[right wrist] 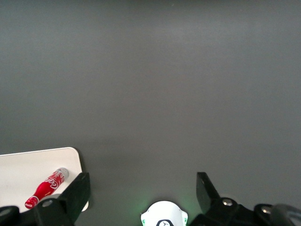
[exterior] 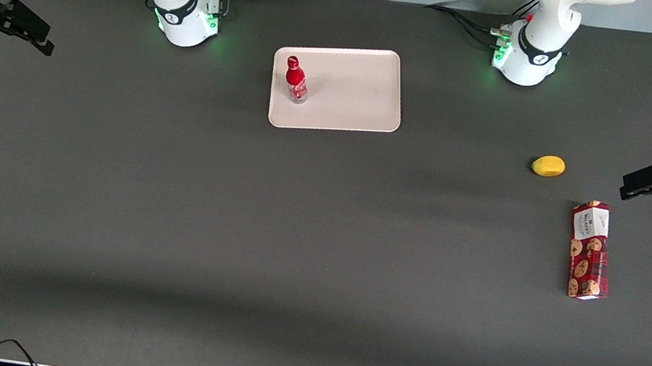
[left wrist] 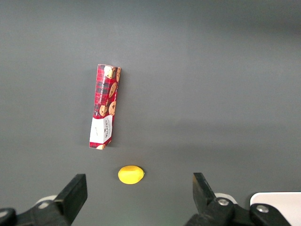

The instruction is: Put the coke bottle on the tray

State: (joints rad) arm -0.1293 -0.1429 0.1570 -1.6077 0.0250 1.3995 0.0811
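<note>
My right arm's black two-finger gripper (exterior: pixel 33 40) hangs with jaws released at the table's working-arm end; the slim red coke bottle (exterior: pixel 296 80) stands upright on the pale pinkish-white rectangular tray (exterior: pixel 357 95).

My gripper (exterior: pixel 34 36) is black, fingers spread wide, hanging over the dark grey table (exterior: pixel 230 227) at my end, well clear of the tray (exterior: pixel 351 94). The tray is a flat pale pinkish-white; standing on it, near the edge toward my arm, is the coke bottle (exterior: pixel 296 80), which is red with a red cap, white script and a clear silvery base. Away from the tray toward the parked arm's end are a plain yellow lemon (exterior: pixel 548 166) and a cookie box (exterior: pixel 589 250) in red-and-dark plaid with brown cookie prints and one white end panel.
</note>
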